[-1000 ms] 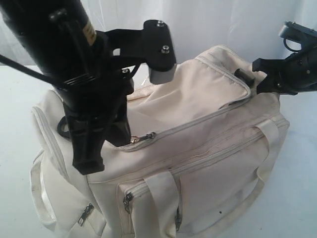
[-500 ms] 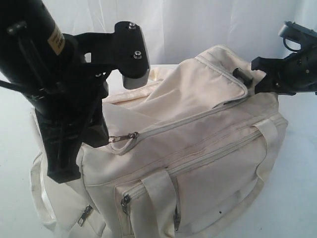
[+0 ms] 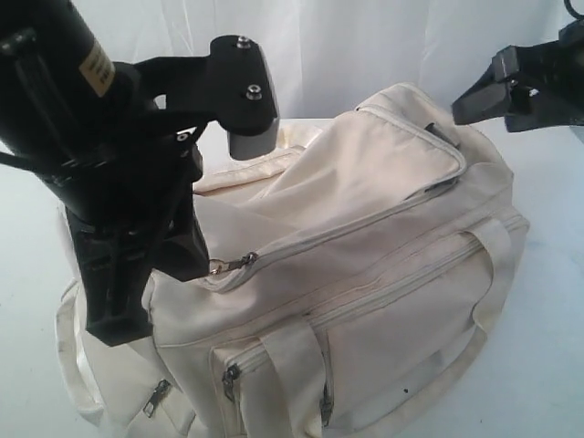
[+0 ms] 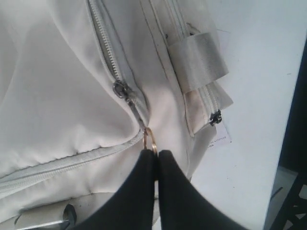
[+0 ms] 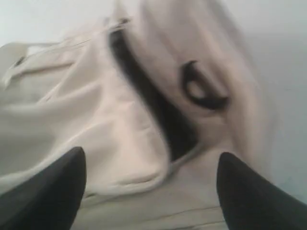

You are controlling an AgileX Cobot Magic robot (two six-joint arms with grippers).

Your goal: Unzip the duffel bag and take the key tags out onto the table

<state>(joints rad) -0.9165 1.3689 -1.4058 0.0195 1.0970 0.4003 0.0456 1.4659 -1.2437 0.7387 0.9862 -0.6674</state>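
A second ago my right gripper was clamped on the far corner of the top flap. Now it has let go and lifted clear, and it hangs above that end of the duffel bag with its jaws spread wide and nothing between them. In the right wrist view its two fingertips stand far apart, with the bag blurred beneath them.

My left gripper has drawn away from the bag's middle since then, taking the zipper pull along the track with it. Over the last half second it has hardly shifted. Its jaws are pressed together, pinching the small metal ring at the end of that pull.

The bag sits on the white table. It is cream all over, soft and creased. The flap lies slack, and a dark slit shows under its edge at the end where my right gripper hangs. A strap handle loops down the front, and the pocket zippers show their small pulls on either side of it. A black D-ring shows on the bag's end in the right wrist view.
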